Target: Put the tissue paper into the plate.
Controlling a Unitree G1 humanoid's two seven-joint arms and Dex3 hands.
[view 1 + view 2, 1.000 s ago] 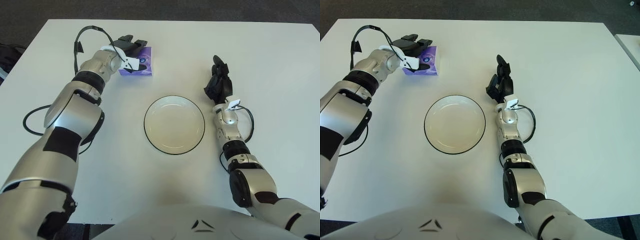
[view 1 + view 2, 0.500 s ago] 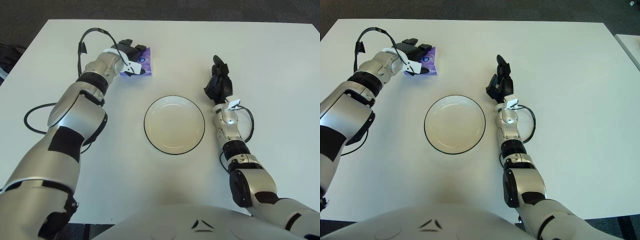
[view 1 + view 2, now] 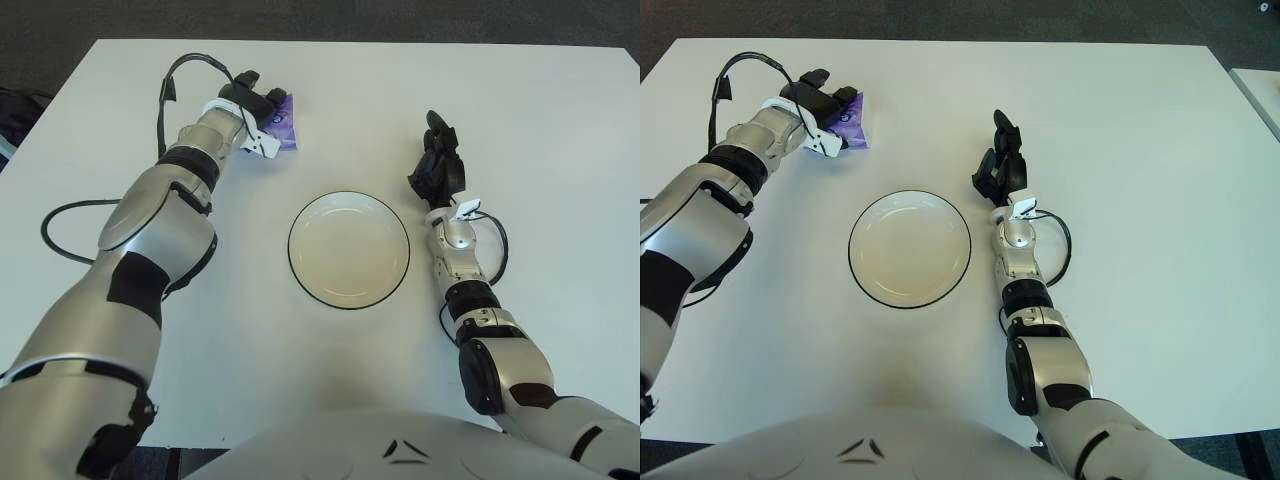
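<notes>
My left robot hand point(image 3: 254, 97) is at the far left of the white surface point(image 3: 560, 130), its dark fingers curled onto the purple tissue paper pack point(image 3: 283, 122), which lies on the surface beyond the plate and to its left. The white plate point(image 3: 349, 249) with its dark rim sits in the middle, well apart from the pack, with nothing in it. My right robot hand point(image 3: 436, 165) shows just right of the plate, fingers loosely bent and holding nothing.
</notes>
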